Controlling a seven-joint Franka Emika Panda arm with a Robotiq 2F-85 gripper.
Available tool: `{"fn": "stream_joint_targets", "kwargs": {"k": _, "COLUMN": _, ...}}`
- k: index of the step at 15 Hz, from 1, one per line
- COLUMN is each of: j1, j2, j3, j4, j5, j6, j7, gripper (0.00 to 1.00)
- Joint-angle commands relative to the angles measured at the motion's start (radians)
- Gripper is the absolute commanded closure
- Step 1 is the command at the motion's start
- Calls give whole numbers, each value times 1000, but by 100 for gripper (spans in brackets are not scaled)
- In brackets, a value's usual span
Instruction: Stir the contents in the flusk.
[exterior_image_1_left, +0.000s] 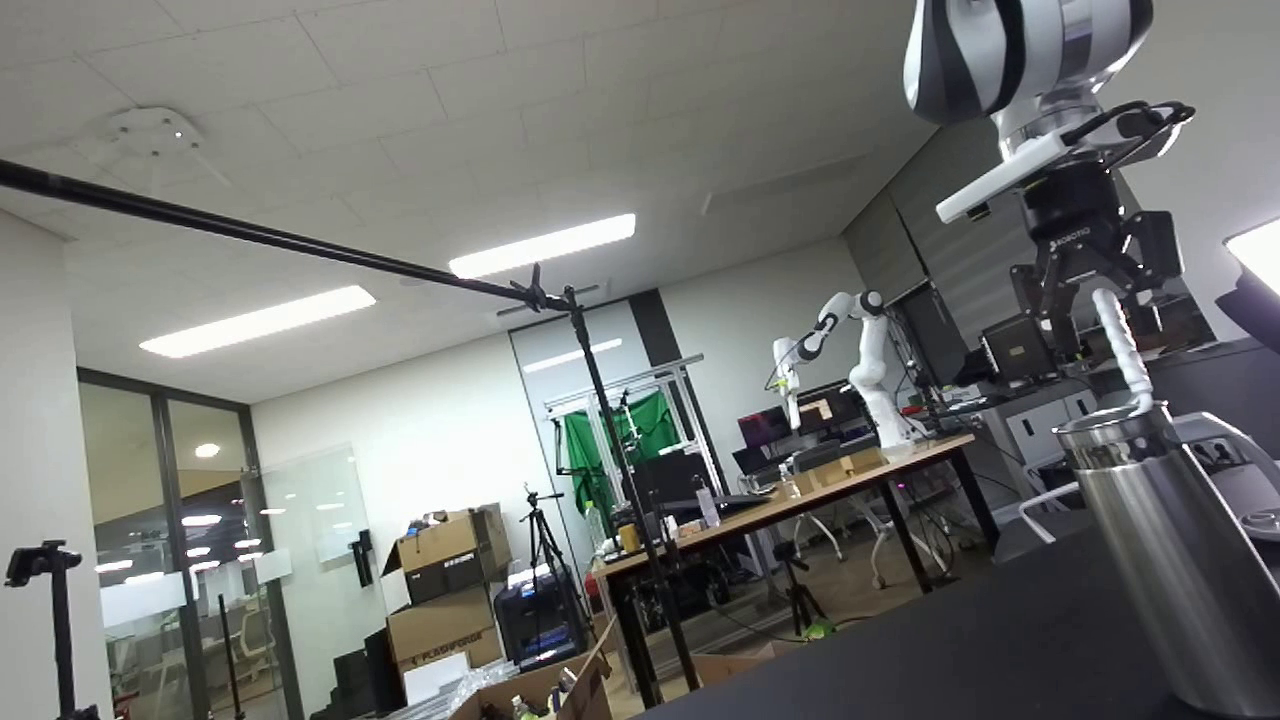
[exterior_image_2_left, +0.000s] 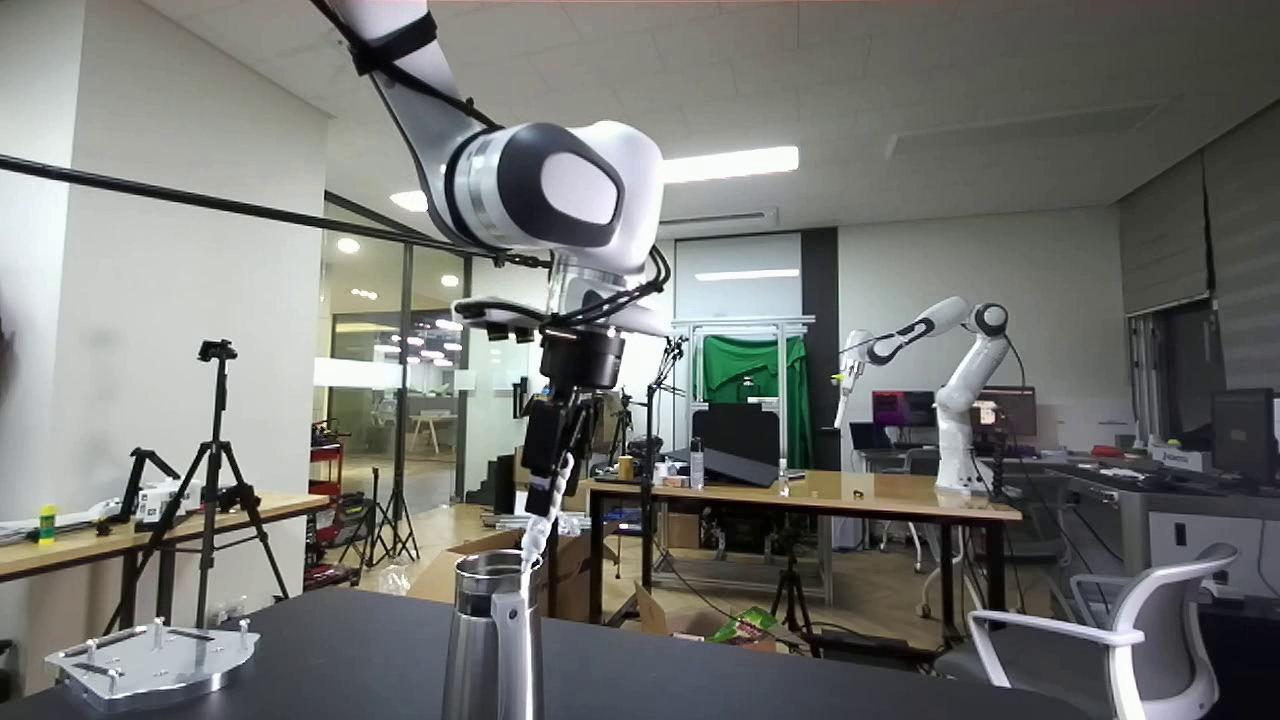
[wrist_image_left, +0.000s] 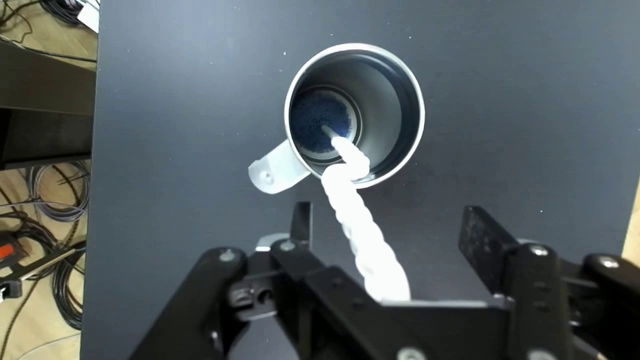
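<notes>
Room had pale walls (exterior_image_2_left: 1060, 260), wood-look floor (wrist_image_left: 60, 40), lit strip lights (exterior_image_1_left: 260, 322) on the ceiling (exterior_image_1_left: 350, 150). Glass partition (exterior_image_1_left: 130, 460) stood left of a wood-topped table (exterior_image_2_left: 890, 490) in both exterior views; grey-and-white chair (exterior_image_2_left: 1165, 620) stood farther right.

- Arm (exterior_image_2_left: 638, 190) was white, with a dark panel (exterior_image_2_left: 520, 185) and silver ring (exterior_image_2_left: 482, 190).
- Black cables (exterior_image_2_left: 620, 303) ran in loops; a black strap (exterior_image_2_left: 400, 42) encircled the arm higher up.
- Gripper (wrist_image_left: 390, 227) was black, lettered "ROBOTIQ" in white.
- Silver screw heads (wrist_image_left: 539, 250) dotted its links (wrist_image_left: 537, 295).
</notes>
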Motion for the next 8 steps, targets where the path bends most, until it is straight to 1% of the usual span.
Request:
{"fn": "stream_joint_targets", "kwargs": {"k": 1, "j1": 0, "j2": 17, "j3": -11, "j4": 13, "j5": 45, "j6": -31, "j7": -34, "gripper": 54}}
{"fn": "stream_joint_targets", "kwargs": {"k": 7, "j1": 0, "j2": 16, "j3": -19, "j4": 21, "j5": 57, "j6": -77, "j7": -71, "gripper": 95}}
{"fn": "stream_joint_targets", "kwargs": {"k": 8, "j1": 1, "j2": 5, "j3": -20, "j4": 22, "j5": 52, "j6": -90, "j7": -78, "gripper": 99}}
